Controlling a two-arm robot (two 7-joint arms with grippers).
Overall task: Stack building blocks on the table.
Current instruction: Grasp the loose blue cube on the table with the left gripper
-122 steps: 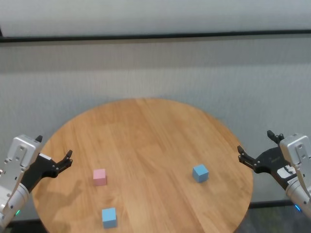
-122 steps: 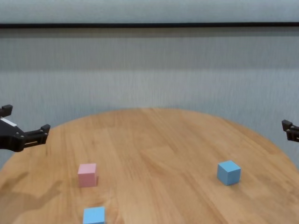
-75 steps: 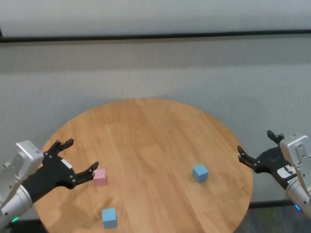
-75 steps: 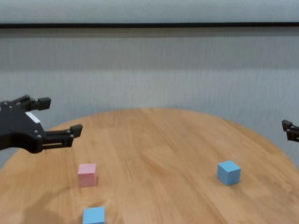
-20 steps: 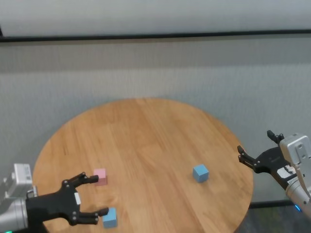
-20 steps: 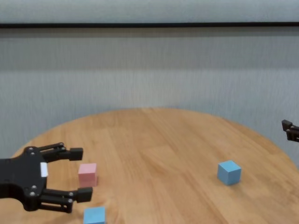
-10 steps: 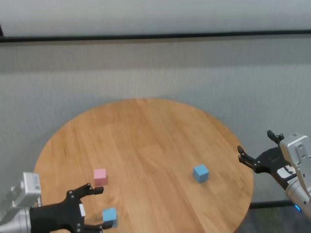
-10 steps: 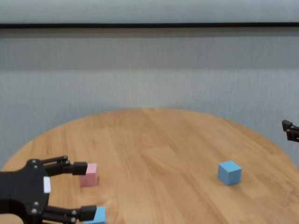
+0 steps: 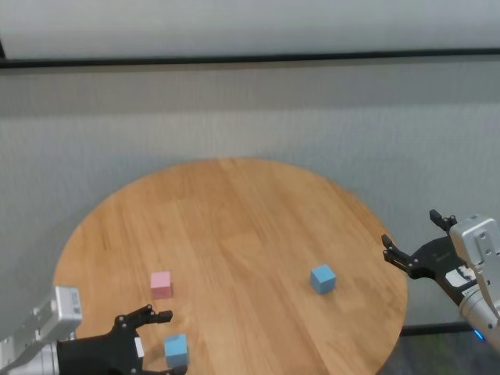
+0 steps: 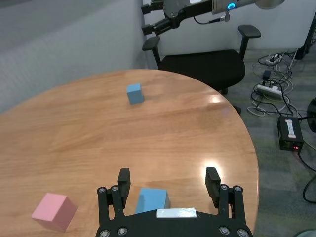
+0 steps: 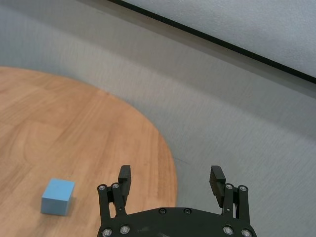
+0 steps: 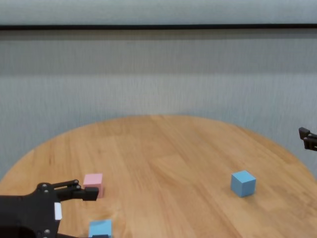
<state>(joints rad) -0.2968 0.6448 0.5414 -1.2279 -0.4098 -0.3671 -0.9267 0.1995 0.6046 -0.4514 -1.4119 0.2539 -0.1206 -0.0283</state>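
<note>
Left end effector [image 10: 168, 183] low over near-left bench [image 9: 234, 203] edge, fingers wide open, above near blue cube [image 10: 152, 201], no grip. Pink cube [image 9: 161, 284] just beyond, apart. Far blue cube [image 9: 322, 278] alone near right side, turned slightly askew; open wood around it. Right end effector [image 11: 171, 179] parked off bench's right edge, open, empty.

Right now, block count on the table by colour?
Light blue blocks: 2, one below the left gripper's open fingers, one toward the robot's right
Pink blocks: 1
Total: 3, all lying apart on the table, none stacked
</note>
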